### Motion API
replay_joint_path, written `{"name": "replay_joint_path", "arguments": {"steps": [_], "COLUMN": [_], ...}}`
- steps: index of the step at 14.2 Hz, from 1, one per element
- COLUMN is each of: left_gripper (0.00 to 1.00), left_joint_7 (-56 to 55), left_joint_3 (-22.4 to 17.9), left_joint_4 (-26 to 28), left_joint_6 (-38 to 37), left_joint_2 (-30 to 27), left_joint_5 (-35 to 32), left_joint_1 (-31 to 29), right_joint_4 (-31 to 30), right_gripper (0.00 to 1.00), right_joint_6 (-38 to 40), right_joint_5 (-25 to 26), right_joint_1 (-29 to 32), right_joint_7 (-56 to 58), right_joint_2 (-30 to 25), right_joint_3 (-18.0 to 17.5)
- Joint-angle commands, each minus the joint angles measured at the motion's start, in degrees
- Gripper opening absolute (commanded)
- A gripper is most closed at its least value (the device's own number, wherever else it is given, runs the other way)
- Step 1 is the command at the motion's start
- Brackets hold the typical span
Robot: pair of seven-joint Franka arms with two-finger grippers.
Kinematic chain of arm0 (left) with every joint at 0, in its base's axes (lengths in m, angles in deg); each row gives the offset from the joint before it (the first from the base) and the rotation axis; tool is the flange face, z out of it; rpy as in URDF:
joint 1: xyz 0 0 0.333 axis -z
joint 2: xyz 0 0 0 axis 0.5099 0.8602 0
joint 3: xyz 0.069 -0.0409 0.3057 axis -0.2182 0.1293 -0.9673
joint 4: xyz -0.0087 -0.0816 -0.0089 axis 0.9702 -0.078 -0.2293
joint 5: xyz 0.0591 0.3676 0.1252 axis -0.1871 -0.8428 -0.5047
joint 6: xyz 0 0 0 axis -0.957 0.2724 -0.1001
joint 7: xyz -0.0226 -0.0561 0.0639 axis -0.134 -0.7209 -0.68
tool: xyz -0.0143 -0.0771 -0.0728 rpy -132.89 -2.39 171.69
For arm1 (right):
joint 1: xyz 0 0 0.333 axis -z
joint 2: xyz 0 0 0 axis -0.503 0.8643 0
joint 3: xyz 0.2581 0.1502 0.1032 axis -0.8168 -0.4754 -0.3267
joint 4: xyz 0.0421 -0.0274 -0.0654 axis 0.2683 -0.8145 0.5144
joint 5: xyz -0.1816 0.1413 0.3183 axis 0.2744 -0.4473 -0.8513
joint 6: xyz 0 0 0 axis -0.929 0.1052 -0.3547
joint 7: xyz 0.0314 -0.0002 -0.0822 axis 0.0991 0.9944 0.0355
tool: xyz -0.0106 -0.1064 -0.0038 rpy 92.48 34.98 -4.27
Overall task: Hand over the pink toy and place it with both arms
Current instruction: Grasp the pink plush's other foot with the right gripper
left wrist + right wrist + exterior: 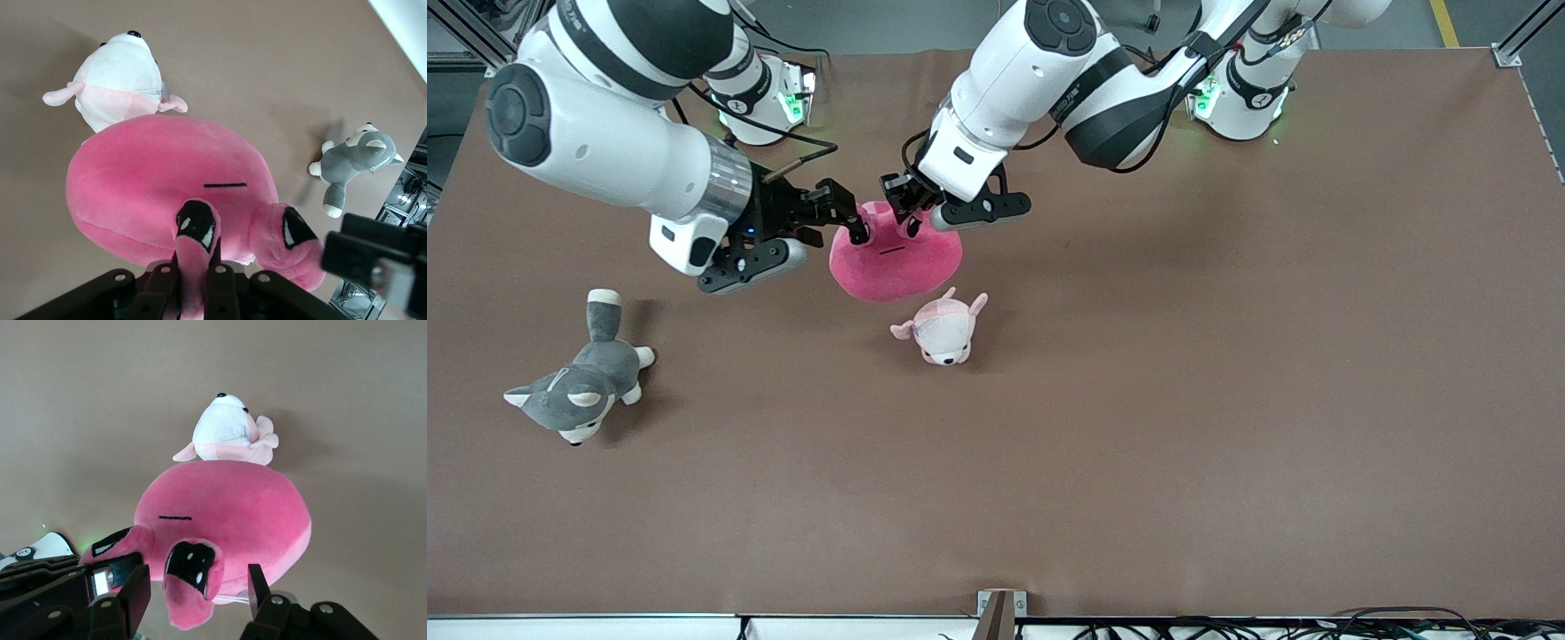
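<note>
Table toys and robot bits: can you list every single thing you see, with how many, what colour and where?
pink toy: one, hot pink, held up between both end effectors, above the table's middle.
small plush animal: one, pale pink and white, on the table, nearer the front camera than the pink toy.
husky plush: one, grey and white, toward the right arm's end.
table: one, brown.
left end effector: one, black, shut on an ear.
right end effector: one, black, open around the other ear.

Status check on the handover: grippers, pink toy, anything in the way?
Left gripper shut on pink toy. Right gripper open around its other ear. Toy held over the table. Small pale pink plush lies just beneath, nearer the camera.
</note>
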Motion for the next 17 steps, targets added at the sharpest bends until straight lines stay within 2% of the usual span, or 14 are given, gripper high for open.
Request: {"name": "replay_joint_path", "arguments": {"steps": [1, 6, 8, 13, 14, 17], "left_gripper": [0.0, 0.0, 0.0, 0.0, 0.0, 0.0], "left_joint_7": [-0.9, -0.8, -0.8, -0.8, -0.8, -0.8], "left_joint_3": [-0.2, -0.2, -0.2, -0.3, -0.2, -0.2], "left_joint_4": [-1.4, -1.4, -1.4, -1.4, -1.4, -1.4], "left_joint_6": [0.4, 0.4, 0.4, 0.4, 0.4, 0.4], "left_joint_2": [0.5, 0.3, 0.3, 0.4, 0.4, 0.4], "left_joint_5": [0.5, 0.5, 0.5, 0.5, 0.5, 0.4], "left_joint_1": [0.5, 0.4, 0.4, 0.4, 0.4, 0.4], "right_joint_4": [-0.8, -1.7, -1.6, -1.5, -1.4, -1.2], "right_gripper": [0.67, 0.66, 0.53, 0.09, 0.04, 0.02], "right_joint_6": [0.9, 1.1, 2.2, 4.4, 4.4, 4.4], "right_joint_5": [0.5, 0.7, 0.7, 0.7, 0.7, 0.6], "right_joint_1": [-1.1, -1.5, -1.5, -1.5, -1.5, -1.2], "right_joint_7": [-0.5, -0.5, -0.7, -0.5, -0.7, -0.3], "right_joint_2": [-0.2, -0.2, -0.2, -0.2, -0.2, -0.2], "right_joint_3": [0.5, 0.5, 0.5, 0.4, 0.4, 0.5]}}
